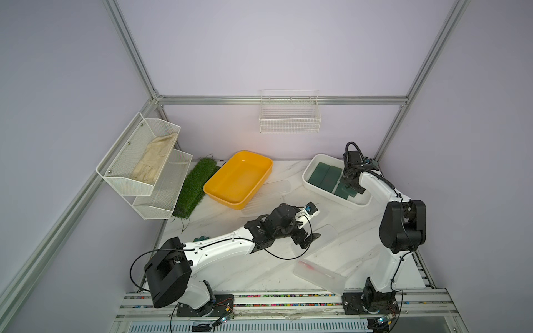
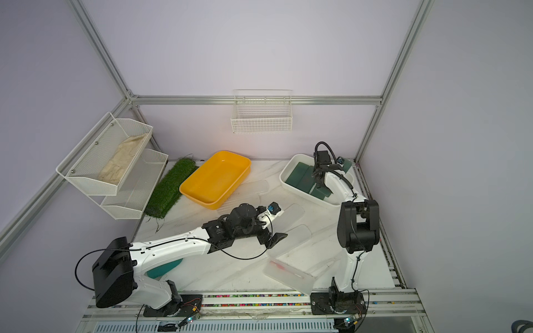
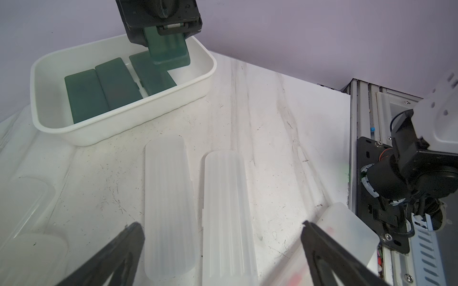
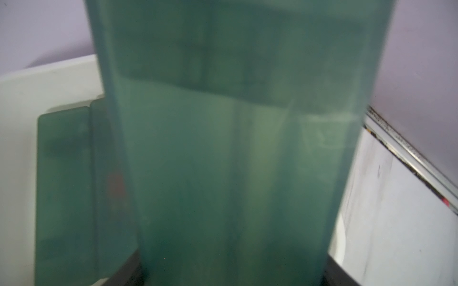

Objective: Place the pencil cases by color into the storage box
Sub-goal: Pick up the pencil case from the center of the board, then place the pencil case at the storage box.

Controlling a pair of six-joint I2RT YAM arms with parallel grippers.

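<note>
A dark green pencil case [image 3: 171,49] is being gripped, tilted, by the closed right gripper [image 3: 171,27] over the white storage box [image 3: 124,109], where three green cases [image 3: 109,84] are lying flat. It is best being lowered flat into the bare space beside them before being released, so nothing is being left propped. The left gripper [image 3: 220,226] is being held wide open and empty above two frosted cases [image 3: 168,203] on the table [image 3: 285,123]. The right wrist view is being filled by the held case; only the jaw tips are showing at the bottom, on both sides of it.
</note>
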